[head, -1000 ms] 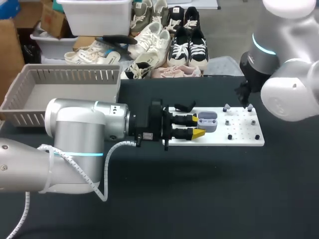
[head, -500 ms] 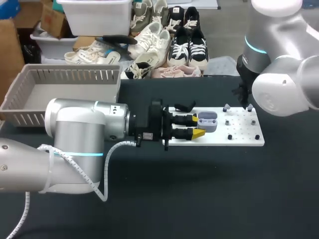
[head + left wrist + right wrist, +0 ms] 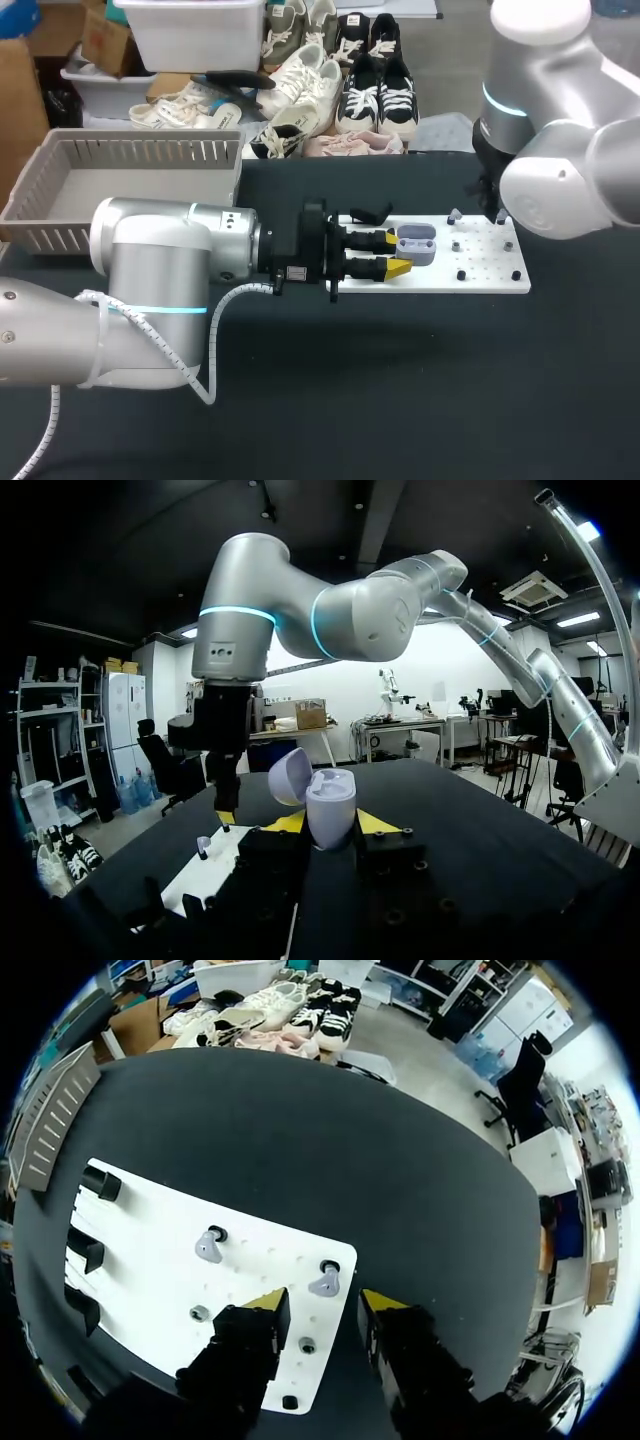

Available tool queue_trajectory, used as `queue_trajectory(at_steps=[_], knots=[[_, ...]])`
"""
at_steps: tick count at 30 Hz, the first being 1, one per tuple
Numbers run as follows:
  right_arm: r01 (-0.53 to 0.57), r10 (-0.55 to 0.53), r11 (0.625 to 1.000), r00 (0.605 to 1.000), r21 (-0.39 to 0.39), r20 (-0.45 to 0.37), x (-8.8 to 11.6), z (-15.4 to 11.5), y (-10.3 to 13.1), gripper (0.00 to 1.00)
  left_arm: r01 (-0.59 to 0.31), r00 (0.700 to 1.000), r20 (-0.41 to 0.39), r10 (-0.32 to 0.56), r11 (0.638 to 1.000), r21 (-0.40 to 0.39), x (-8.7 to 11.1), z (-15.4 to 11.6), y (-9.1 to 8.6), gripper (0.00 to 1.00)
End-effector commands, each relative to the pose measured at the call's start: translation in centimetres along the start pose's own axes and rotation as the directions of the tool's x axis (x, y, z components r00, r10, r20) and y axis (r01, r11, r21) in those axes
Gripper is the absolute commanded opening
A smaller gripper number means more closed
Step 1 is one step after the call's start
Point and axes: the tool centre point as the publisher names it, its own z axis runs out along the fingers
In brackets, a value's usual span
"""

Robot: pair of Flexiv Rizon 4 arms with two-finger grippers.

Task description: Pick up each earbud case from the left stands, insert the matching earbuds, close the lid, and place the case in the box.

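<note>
Far left, the grey box sits at the tabletop's back corner, well apart from the board.

The left arm lies across the tabletop towards the middle. Its pincer is clamped on the case. The left wrist view shows it best: one yellow tip presses each side of the lavender body, so the fingers stand only as far apart as the case is wide. The lid is tipped back and open. That is one case, held just over the left part of the white board.

The board lies flat in the middle of the tabletop, well back from the near edge, with a broad stretch of black surface in front of it. The right wrist view shows three black stands in a row along the board's end nearest the box.

Now the earbuds. There are two, both pale grey and each on its own peg. One is further in on the board and the other is near the board's corner.

At the right, the right arm comes down over that far corner. Its pincer has the fingers partly open and holds nothing. The corner earbud sits just ahead of the gap between the tips, and neither finger touches it. The board's edge runs between the two fingers, with black tabletop beyond.
</note>
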Motion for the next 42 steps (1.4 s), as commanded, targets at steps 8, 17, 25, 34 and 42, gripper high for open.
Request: queue_trajectory(at_steps=[8, 17, 25, 34, 42], knots=[[-0.012, 0.012, 1.000, 1.000, 0.009, -0.011, -0.3, 0.3, 0.1, 0.38, 0.000, 1.000, 0.002, 0.000, 1.000, 0.000, 0.1, 0.0, 0.0, 0.00], [-0.016, 0.016, 1.000, 1.000, 0.014, -0.018, -0.2, 0.6, 0.0, 0.36, 0.000, 1.000, 0.002, 0.000, 1.000, 0.000, 0.1, 0.0, 0.0, 0.00], [-0.015, 0.015, 1.000, 1.000, 0.022, -0.024, -0.2, 0.8, 0.0, 0.36, 0.000, 1.000, 0.002, 0.000, 1.000, 0.000, 0.1, 0.0, 0.0, 0.00], [-0.020, 0.021, 1.000, 0.999, 0.024, -0.028, -0.2, 1.1, -0.1, 0.31, 0.000, 1.000, 0.002, 0.000, 1.000, 0.000, 0.1, 0.0, 0.0, 0.00], [-0.020, 0.020, 0.999, 0.999, 0.025, -0.029, -0.4, 1.3, 0.0, 0.31, 0.000, 1.000, 0.002, 0.000, 1.000, 0.000, 0.1, 0.0, 0.0, 0.00]])
